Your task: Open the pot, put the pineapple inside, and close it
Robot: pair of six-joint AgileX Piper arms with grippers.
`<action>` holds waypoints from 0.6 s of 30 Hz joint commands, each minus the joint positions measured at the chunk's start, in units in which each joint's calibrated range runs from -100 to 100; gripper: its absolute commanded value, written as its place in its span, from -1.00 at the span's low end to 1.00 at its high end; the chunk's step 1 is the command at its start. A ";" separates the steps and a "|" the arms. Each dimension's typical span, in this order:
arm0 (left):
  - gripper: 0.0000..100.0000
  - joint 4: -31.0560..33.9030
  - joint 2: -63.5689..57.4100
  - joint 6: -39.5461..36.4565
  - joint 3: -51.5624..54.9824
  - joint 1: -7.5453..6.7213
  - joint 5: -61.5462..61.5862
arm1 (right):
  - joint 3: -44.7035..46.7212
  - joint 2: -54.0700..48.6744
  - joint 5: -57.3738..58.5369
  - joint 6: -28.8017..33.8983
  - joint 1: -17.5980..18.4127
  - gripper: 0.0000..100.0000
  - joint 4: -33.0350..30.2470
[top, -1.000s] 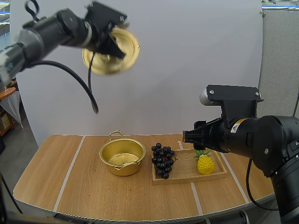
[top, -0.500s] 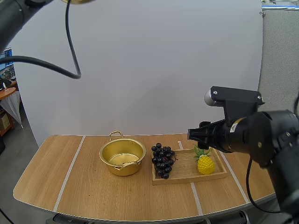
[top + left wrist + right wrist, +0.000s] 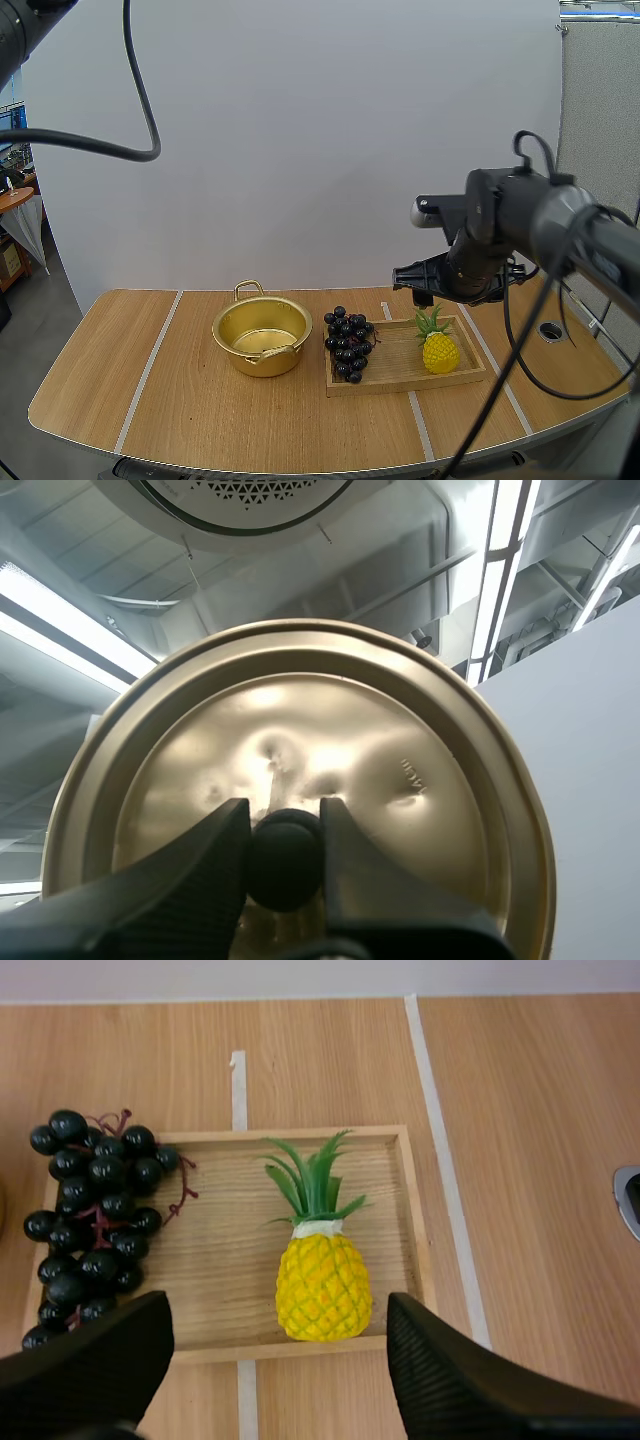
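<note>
1. Left tool (image 3: 285, 818) clamped on the black knob (image 3: 285, 865) of the gold lid (image 3: 400, 730), one finger on each side of it, with the lid held up well clear of the counter (image 3: 200, 420).
2. Right tool (image 3: 278, 1312) spread wide apart and gripping nothing, hanging above the right half of the wooden tray (image 3: 215, 1255).
3. Directly beneath that gap: the pineapple (image 3: 322, 1285), in the tray's right half close to its near rim, leaves pointing toward the far side. Cannot tell whether upright or lying down.
4. Further left in the same tray: the bunch of grapes (image 3: 90, 1210), spilling over the left rim, apart from the pineapple.
5. Left again, just beside the tray: the pot (image 3: 262, 335), standing open on the counter with its handles near and far.
6. Judged from this layout: opening done, with the lid off and kept aloft; pineapple pick-up now in hand, not yet begun as a grasp.
7. Next move likely calls for coming straight down, staying astride the yellow body rather than the leaves, keeping clear of the tray's right rim and the grapes, then closing firmly.
8. After that: up and left to the pot, release inside, lid back on last.
</note>
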 commanded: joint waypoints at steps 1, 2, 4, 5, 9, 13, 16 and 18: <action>-1.00 -0.16 -0.18 -0.47 -0.54 -0.21 -1.82 | -1.33 6.75 -0.52 -3.82 -0.72 1.00 -0.53; -1.00 -0.16 -0.18 -0.47 -0.54 -0.21 -1.82 | -1.33 7.56 -0.81 -4.40 -1.17 1.00 -0.33; -1.00 -0.16 -0.18 -0.47 -0.54 -0.21 -1.82 | -1.33 9.13 -1.86 -6.02 -2.63 1.00 0.28; -1.00 -0.16 -0.18 -0.47 -0.54 -0.21 -1.82 | -1.33 9.72 -2.46 -7.20 -3.35 1.00 1.06; -1.00 -0.16 -0.18 -0.47 -0.54 -0.21 -1.82 | -1.33 13.22 -2.69 -17.02 -7.41 1.00 10.07; -1.00 -0.16 -0.18 -0.47 -0.54 -0.21 -1.82 | -1.33 16.91 -2.85 -23.06 -9.76 1.00 15.97; -1.00 -0.16 -0.18 -0.47 -0.54 -0.21 -1.82 | -1.33 19.56 -2.85 -25.47 -9.88 1.00 17.77; -1.00 -0.16 -0.18 -0.47 -0.54 -0.21 -1.82 | -1.33 20.81 -3.28 -26.99 -9.88 1.00 19.68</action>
